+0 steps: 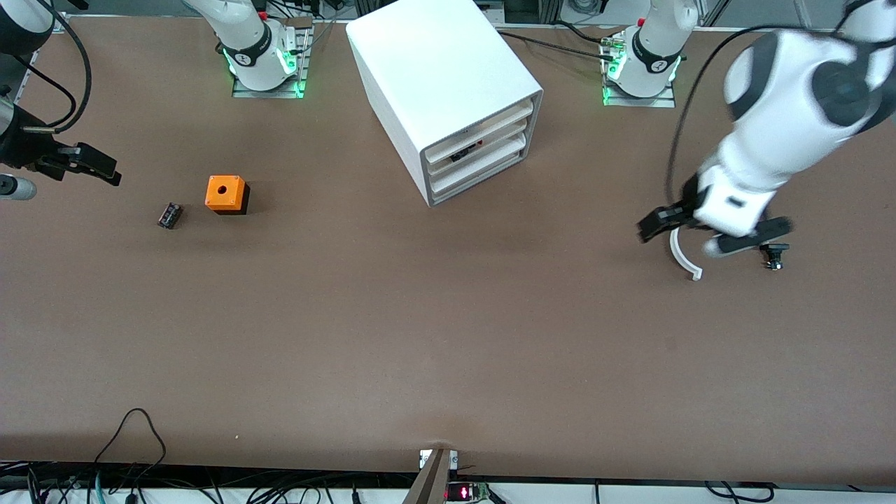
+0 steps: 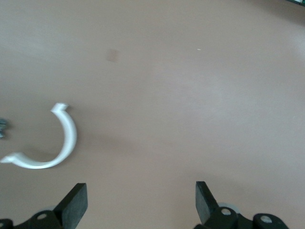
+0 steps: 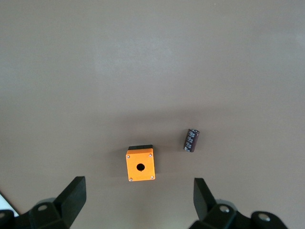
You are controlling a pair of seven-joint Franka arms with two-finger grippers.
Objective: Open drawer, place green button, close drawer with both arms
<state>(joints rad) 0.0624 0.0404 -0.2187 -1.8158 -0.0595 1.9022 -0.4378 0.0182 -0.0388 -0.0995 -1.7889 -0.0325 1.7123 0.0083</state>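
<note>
The white cabinet stands at the robots' side of the table. Its lowest drawer has a plain white front and is pushed in. The button shows as a tiny dark part on the table toward the left arm's end. My left gripper hangs open and empty high above the table beside the button; its fingers stand wide apart in the left wrist view. My right gripper waits open and empty at the right arm's end of the table, and also shows in the right wrist view.
A white curved clip lies under the left gripper and shows in the left wrist view. An orange cube with a hole and a small black part lie toward the right arm's end.
</note>
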